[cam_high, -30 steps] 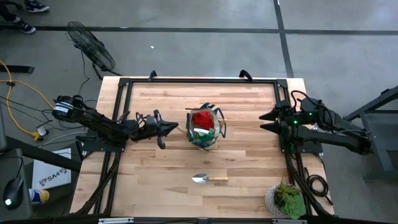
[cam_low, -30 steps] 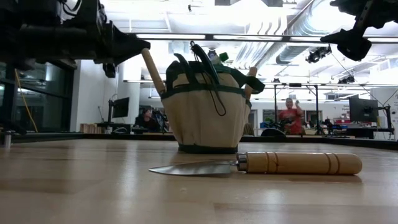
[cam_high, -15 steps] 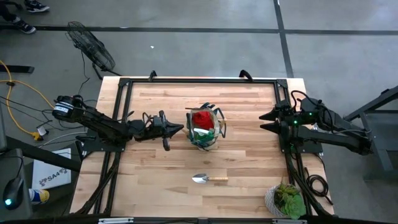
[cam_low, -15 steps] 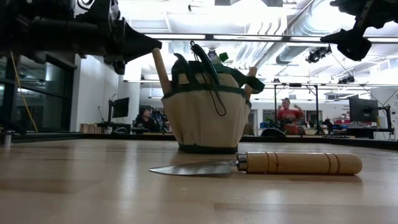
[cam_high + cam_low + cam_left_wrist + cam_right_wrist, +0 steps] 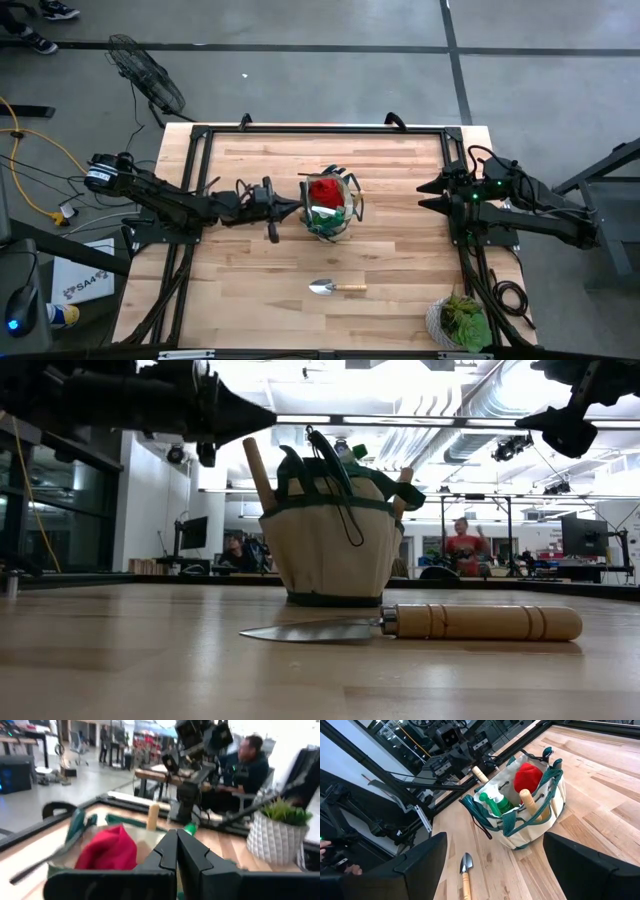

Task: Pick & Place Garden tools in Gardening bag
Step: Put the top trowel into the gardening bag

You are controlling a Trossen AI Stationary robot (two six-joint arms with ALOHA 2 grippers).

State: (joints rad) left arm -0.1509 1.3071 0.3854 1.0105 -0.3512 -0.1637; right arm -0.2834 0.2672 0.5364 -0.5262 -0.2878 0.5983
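The gardening bag (image 5: 330,208) is standing upright near the middle of the table (image 5: 400,260), already holding most of the garden tools: a red piece (image 5: 325,190), a bright green piece (image 5: 495,804), and two wooden handles (image 5: 529,800) poking out at the rim. One silver trowel (image 5: 335,287) is lying flat on the boards at about six o'clock from the bag, well apart from it, blade pointing to nine o'clock. By my judgement the job is nearly complete, with that trowel the only tool left to collect.

The left claw (image 5: 288,208) is hovering just beside the bag at its nine o'clock, fingers pressed together and pinching nothing that I can see. The right claw (image 5: 428,195) is waiting at three o'clock, near the table's edge, jaws spread wide and empty.

A potted plant (image 5: 462,320) is sitting at the five o'clock corner, clear of the trowel. Nothing is lying between the trowel and the bag. People are working in the room beyond the table.
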